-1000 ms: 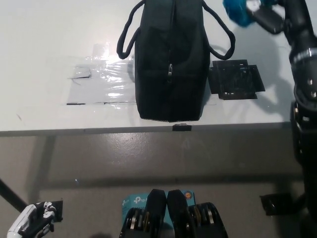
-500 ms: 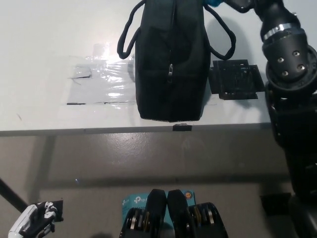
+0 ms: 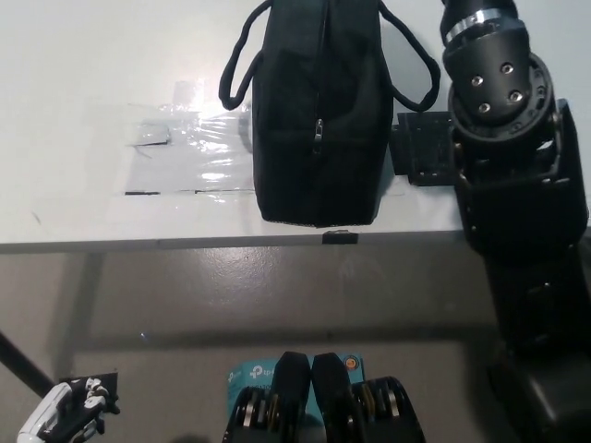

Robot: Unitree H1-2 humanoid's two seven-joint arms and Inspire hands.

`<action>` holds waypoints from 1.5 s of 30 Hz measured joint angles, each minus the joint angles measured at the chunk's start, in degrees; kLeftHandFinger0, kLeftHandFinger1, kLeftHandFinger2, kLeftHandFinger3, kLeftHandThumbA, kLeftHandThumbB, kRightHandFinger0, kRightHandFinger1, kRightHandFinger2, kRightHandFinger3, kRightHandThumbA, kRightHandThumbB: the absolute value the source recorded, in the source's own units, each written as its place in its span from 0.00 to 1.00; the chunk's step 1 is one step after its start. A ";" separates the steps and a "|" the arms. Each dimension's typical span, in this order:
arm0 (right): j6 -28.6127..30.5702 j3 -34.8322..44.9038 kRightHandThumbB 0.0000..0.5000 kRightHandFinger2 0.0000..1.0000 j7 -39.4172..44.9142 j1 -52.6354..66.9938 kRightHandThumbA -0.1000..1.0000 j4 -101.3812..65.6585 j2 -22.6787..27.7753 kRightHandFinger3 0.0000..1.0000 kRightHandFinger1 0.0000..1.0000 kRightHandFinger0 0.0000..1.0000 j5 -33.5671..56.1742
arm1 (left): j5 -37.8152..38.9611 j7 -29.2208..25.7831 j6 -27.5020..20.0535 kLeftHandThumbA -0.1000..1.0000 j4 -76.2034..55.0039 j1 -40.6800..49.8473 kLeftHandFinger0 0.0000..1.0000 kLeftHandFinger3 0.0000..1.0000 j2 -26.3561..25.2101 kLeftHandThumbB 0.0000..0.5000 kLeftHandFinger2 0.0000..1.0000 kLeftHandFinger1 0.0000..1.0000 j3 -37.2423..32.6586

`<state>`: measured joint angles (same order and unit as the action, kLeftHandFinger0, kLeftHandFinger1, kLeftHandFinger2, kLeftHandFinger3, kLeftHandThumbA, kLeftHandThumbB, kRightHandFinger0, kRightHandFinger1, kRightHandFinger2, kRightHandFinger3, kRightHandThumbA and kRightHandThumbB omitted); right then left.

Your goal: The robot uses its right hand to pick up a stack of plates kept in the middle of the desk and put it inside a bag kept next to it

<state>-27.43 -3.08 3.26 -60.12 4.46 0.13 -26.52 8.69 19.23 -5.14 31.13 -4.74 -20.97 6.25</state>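
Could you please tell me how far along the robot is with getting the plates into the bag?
No plates show on the desk, so pickup looks done. The black right arm reaches up past the top edge beside the black bag; its hand is out of view, so the plates cannot be seen. Putting the plates in and then pulling the arm back are left. The white left hand rests at lower left.

1. The light was bright and came from overhead.
2. Glare shone on the clear plastic sheet on the table.
3. The black bag lost detail.
4. The floor under the table was dimmer.
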 measured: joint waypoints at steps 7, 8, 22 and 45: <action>-0.08 2.72 0.65 0.00 -4.08 0.62 0.00 3.85 -2.67 0.00 0.00 0.00 0.21 | -0.01 0.00 0.00 0.44 -0.07 0.10 0.03 0.36 0.03 1.00 0.36 0.23 -0.28; -0.09 2.72 0.68 0.03 -4.44 0.74 0.00 4.19 -2.72 0.00 0.00 0.00 0.18 | -0.01 0.00 0.00 0.44 -0.10 0.12 0.03 0.35 0.03 1.00 0.35 0.22 -0.30; -0.23 3.04 0.72 0.25 -9.26 6.65 0.00 5.71 -4.38 0.00 0.00 0.00 -0.17 | 0.00 0.00 0.02 0.44 -0.16 0.09 0.00 0.34 0.02 1.00 0.33 0.21 -0.45; -0.24 -5.30 0.65 0.13 -12.28 9.10 0.00 7.57 -8.19 0.00 0.00 0.00 -1.92 | -0.02 0.02 0.00 0.45 -0.16 0.20 0.00 0.36 0.00 1.00 0.36 0.23 -0.94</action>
<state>-27.66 -8.38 -9.03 -51.01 12.03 -8.06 -28.44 8.67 19.25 -5.14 30.97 -4.54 -20.98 5.31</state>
